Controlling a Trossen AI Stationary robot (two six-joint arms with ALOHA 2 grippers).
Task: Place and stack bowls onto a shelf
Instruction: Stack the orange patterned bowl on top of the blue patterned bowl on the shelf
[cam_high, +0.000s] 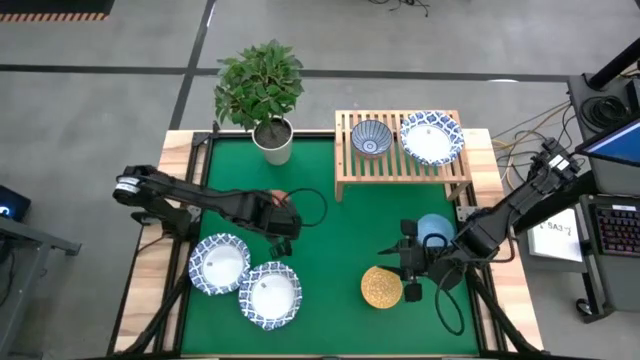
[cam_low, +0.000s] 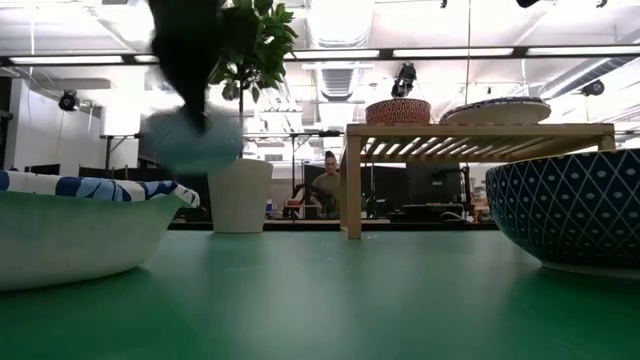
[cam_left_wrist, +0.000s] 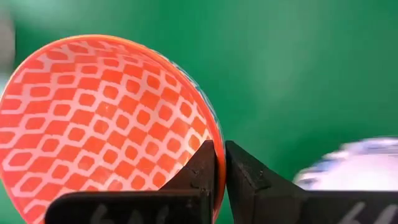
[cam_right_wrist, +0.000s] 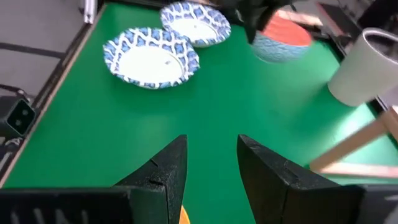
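Note:
My left gripper is shut on the rim of the orange-red bowl, which has a white lattice pattern. It holds the bowl above the table at centre left; the bowl also shows in the right wrist view and, blurred, in the low view. The wooden shelf at the back right carries a small blue-patterned bowl and a wide white bowl. Two wide white bowls sit at the front left. My right gripper is open and empty, between the yellow-orange bowl and the light blue bowl.
A white plant pot with a leafy plant stands at the back, left of the shelf. In the low view the two front bowls loom large at either side. A person sits in the room far behind the table.

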